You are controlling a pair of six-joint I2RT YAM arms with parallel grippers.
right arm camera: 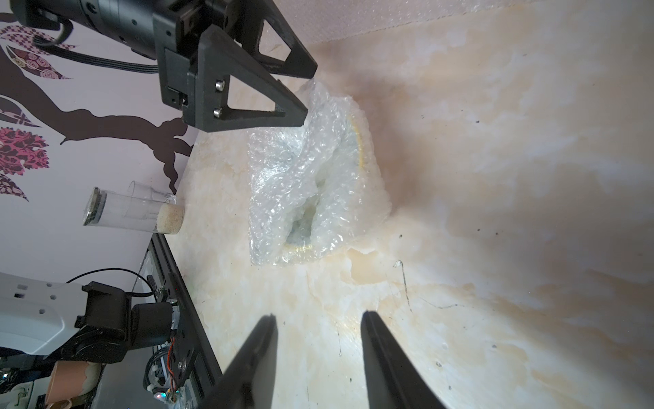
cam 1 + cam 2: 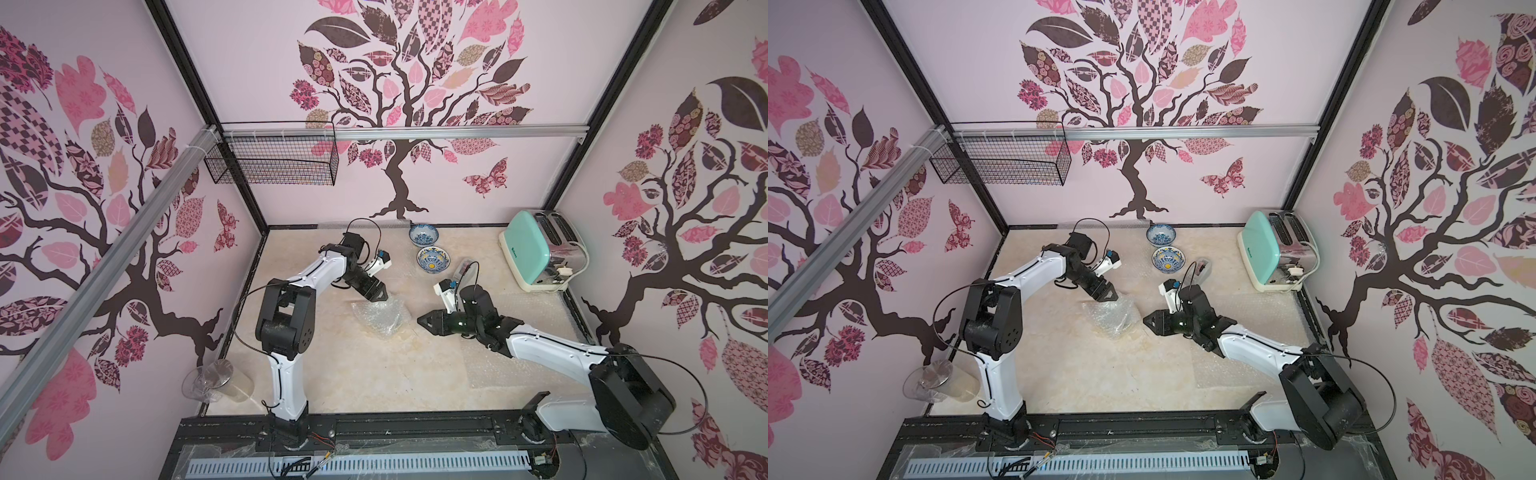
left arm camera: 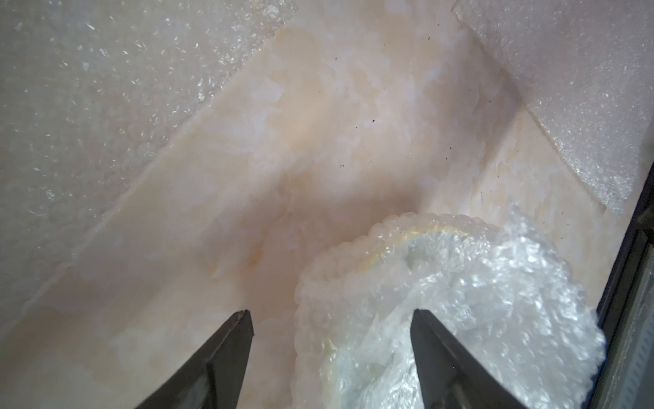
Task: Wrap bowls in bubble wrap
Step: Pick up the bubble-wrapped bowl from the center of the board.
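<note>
Marbled surface (image 2: pixel 332 374), tree-print walls (image 2: pixel 457 195), toaster (image 2: pixel 532 249) at two o'clock; left end effector (image 2: pixel 380 296) and right end effector (image 2: pixel 419 321) gape empty.

Reference: the wrapped bowl (image 2: pixel 376 318), set near the middle of the table (image 2: pixel 332 374). Behind it, slightly right, two bowls are placed in file: the near bowl (image 2: pixel 433 259), then the far bowl (image 2: pixel 423 235). The toaster (image 2: pixel 536 253) is found well right of it and behind. A sheet (image 2: pixel 540 305) is laid flat to its right. A jar (image 2: pixel 224 380) is found well to its front left. The left gripper (image 2: pixel 380 296) is held at its back edge; the right gripper (image 2: pixel 420 320) just right of it, apart.
</note>
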